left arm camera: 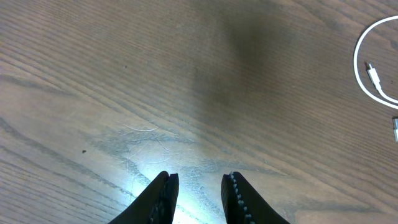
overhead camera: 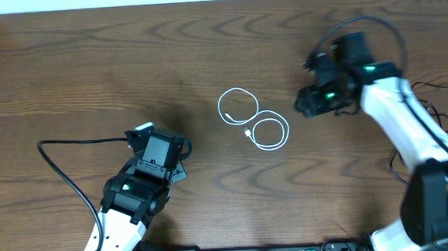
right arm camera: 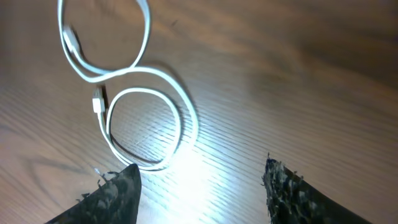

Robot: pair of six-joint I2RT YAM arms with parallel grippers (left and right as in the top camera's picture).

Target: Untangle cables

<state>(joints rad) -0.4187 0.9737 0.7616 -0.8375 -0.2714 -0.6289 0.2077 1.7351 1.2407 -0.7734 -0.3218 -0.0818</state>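
A white cable (overhead camera: pixel 253 118) lies mid-table in a flat figure-eight of two loops, its small plug ends (overhead camera: pixel 246 131) between them. In the right wrist view the white cable (right arm camera: pixel 140 70) sits ahead and to the left of my right gripper (right arm camera: pixel 202 171), whose jaws stand wide open with only bare wood between them. Overhead, my right gripper (overhead camera: pixel 303 106) hovers just right of the loops. My left gripper (overhead camera: pixel 181 149) is to their left, well apart. Its fingers (left arm camera: pixel 199 180) stand a little apart with nothing between them. One loop of the white cable (left arm camera: pixel 360 68) shows at the left wrist view's right edge.
Thin black cord (overhead camera: pixel 440 99) loops on the table at the far right, behind the right arm. A thicker black cable (overhead camera: pixel 61 168) trails from the left arm. The wooden table (overhead camera: pixel 90 63) ends at a pale wall along the top.
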